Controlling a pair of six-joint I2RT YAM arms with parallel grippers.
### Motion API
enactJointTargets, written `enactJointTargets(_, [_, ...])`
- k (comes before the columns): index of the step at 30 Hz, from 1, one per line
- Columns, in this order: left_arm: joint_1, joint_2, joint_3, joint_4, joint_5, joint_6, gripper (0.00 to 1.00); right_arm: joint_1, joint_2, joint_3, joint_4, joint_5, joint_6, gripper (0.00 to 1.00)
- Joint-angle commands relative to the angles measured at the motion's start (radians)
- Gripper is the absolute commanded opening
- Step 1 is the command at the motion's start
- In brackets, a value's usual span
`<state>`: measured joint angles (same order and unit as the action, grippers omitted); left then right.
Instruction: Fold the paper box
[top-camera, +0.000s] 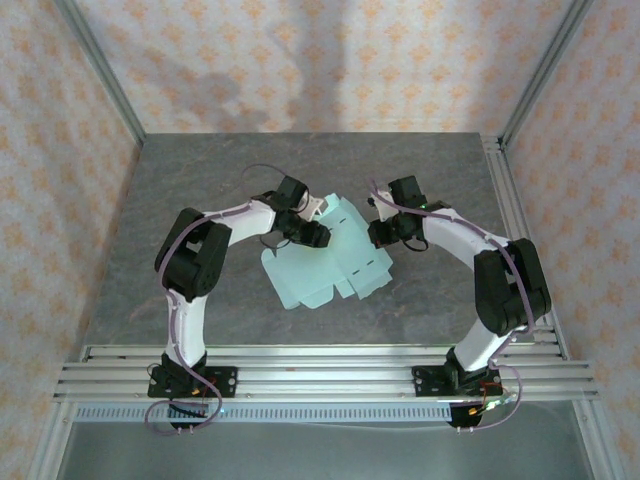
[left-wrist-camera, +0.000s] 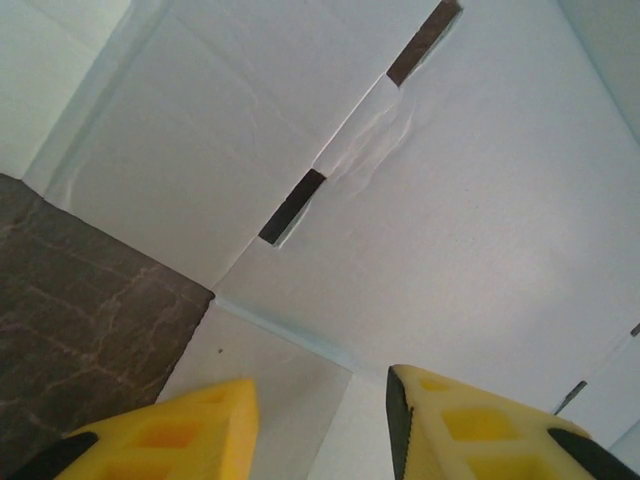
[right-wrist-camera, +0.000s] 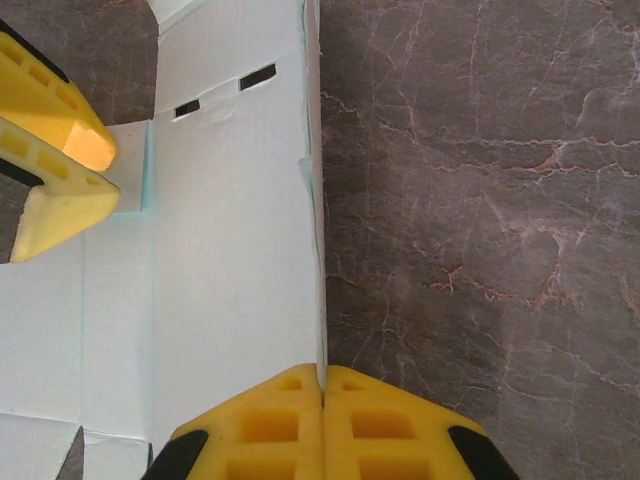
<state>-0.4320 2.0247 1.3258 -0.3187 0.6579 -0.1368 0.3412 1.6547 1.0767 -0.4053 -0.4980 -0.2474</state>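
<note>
White arms (top-camera: 240, 219), black joints (top-camera: 192, 262), lilac cables (top-camera: 176, 318), yellow fingers (right-wrist-camera: 268, 425) with square recesses

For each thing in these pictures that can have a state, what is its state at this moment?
paper box: not folded yet, a die-cut sheet lying mostly flat, with one edge pinched.
left end effector: open, its jaws apart over the sheet.
right end effector: shut on the edge of the paper box.
</note>
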Motion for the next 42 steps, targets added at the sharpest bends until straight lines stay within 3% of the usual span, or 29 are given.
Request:
enactJointTargets(1, [-0.008, -0.041, -0.003, -0.012, -0.055, -0.02, 0.33, -0.001, -0.01, 0.02, -0.009, -0.004, 0.005, 0.0])
enactJointTargets(11, [-0.016, 0.069, 0.001, -0.041, -0.085, -0.016, 0.07, -0.002, -0.031, -0.003, -0.017, 0.009, 0.003, 0.0])
enactJointTargets(16, [-0.041, 0.094, -0.033, -0.065, -0.163, 0.002, 0.06, -0.003, -0.028, -0.002, -0.016, 0.008, 0.006, 0.0])
enactJointTargets(20, [-0.041, 0.071, -0.063, -0.024, -0.154, -0.021, 0.07, -0.002, -0.025, 0.007, -0.012, 0.002, 0.008, 0.0])
enactJointTargets(31, [-0.034, -0.239, -0.026, 0.025, -0.17, -0.117, 0.36, 0.005, -0.058, 0.006, -0.017, 0.062, -0.037, 0.0])
enactJointTargets(35, [-0.035, -0.247, 0.074, -0.062, -0.18, -0.139, 0.46, 0.024, -0.075, -0.013, 0.004, 0.112, -0.049, 0.0])
enactJointTargets(39, [-0.036, -0.211, 0.195, -0.167, -0.243, -0.2, 0.64, 0.045, -0.109, -0.056, 0.067, 0.16, -0.075, 0.0])
enactJointTargets(42, [-0.04, -0.141, 0.331, -0.279, -0.257, -0.216, 0.69, 0.06, -0.136, -0.093, 0.127, 0.183, -0.098, 0.0])
